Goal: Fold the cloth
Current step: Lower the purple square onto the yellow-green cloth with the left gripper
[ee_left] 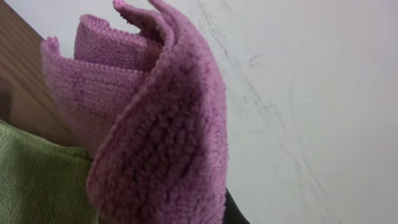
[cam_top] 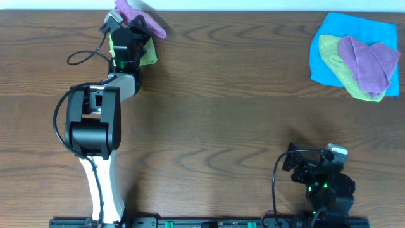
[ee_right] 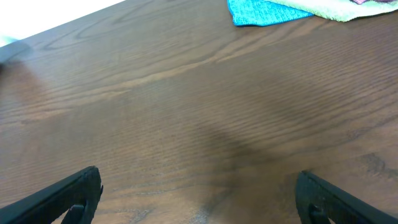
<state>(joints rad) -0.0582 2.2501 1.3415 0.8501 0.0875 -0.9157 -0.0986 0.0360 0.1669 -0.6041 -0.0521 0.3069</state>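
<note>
A lilac-purple cloth [cam_top: 144, 20] hangs bunched in my left gripper [cam_top: 130, 26], which is shut on it at the far left edge of the table. In the left wrist view the cloth [ee_left: 161, 137] fills the middle, folded over on itself and covering the fingers. A lime-green cloth [cam_top: 149, 56] lies on the table just under it and shows again as a green cloth [ee_left: 34, 180] at the lower left. My right gripper [ee_right: 199, 190] stands open over bare wood near the front right [cam_top: 297, 161], holding nothing.
At the far right a bright blue cloth [cam_top: 329, 38] lies flat with a green cloth [cam_top: 338, 66] and another purple cloth [cam_top: 367, 60] heaped on it. The blue cloth's corner [ee_right: 261, 12] shows ahead of the right gripper. A white wall [ee_left: 311, 93] is behind the table's far edge.
</note>
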